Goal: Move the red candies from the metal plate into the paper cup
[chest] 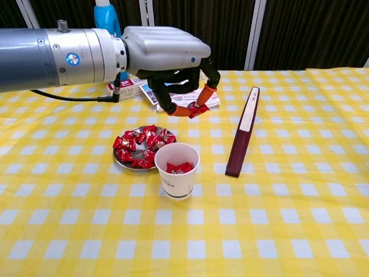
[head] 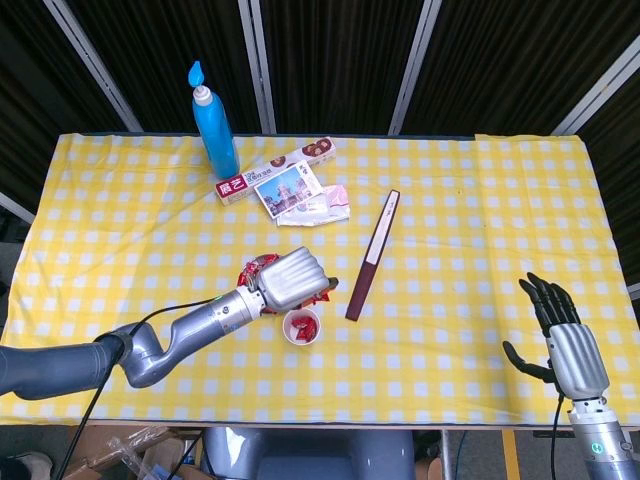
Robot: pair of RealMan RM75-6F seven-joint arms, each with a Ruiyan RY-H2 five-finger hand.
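We've got the yellow checkered tablecloth point(chest: 288, 231), then our grey left hand point(chest: 167, 55) raised beyond the white paper cup point(chest: 177, 170), pinching one red foil-wrapped candy point(chest: 194, 109) between its fingertips. Our right hand point(head: 560, 335) idles well apart, fingers spread, holding nothing. More candies sit piled in the round metal plate point(chest: 124, 165) touching the cup. They look light, crinkly and probably slippery, so pinching the wrapper ends seems best.

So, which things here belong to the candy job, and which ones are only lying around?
Job:
- red candies on the metal plate
- paper cup, candies already inside
- left hand, pinching one candy

Lying about:
- blue bottle
- long box
- postcard
- dark folded fan
- right hand, idle
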